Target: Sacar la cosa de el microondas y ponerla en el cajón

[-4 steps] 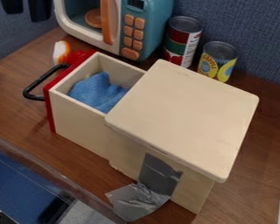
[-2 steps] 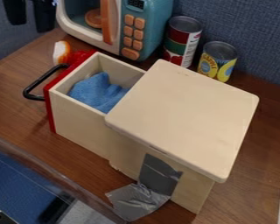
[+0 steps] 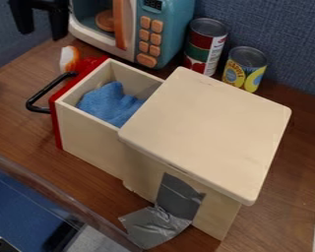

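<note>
Claw (image 3: 40, 34) has shifted lower and slightly right at far left, fingers apart, grasping nothing. Blue cloth (image 3: 109, 102) lies inside the open drawer (image 3: 88, 142); orange round object (image 3: 104, 20) sits inside the microwave (image 3: 175, 29).

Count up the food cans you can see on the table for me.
2. A red and green can stands just right of the microwave; a shorter yellow can stands right of that. Others could be hidden.

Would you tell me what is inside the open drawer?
A blue cloth lies in the drawer; whatever is further back, beneath the wooden top, is hidden.
</note>
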You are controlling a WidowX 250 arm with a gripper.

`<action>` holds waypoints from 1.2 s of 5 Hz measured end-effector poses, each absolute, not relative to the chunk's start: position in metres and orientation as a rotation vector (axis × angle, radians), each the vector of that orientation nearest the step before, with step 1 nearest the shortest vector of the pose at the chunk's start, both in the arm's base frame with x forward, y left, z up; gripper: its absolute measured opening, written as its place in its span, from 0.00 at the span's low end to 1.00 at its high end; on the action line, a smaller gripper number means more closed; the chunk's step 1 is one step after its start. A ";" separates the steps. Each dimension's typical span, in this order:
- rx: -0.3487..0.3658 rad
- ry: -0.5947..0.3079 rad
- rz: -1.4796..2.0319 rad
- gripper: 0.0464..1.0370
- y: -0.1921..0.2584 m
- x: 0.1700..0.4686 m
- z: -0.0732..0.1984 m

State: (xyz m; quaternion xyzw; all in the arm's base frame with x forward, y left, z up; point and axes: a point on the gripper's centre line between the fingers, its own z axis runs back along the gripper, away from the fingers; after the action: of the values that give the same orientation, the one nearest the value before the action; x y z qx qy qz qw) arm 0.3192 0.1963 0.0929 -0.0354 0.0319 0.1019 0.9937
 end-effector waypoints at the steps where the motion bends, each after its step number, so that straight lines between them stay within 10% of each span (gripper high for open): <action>1: -0.073 0.030 0.268 0.96 0.202 0.334 0.076; 6: -0.041 -0.050 0.472 0.96 0.214 0.380 0.027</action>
State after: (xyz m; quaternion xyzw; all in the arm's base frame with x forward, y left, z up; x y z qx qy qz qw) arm 0.3804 0.2141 0.0272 -0.0205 -0.0250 0.2339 0.9717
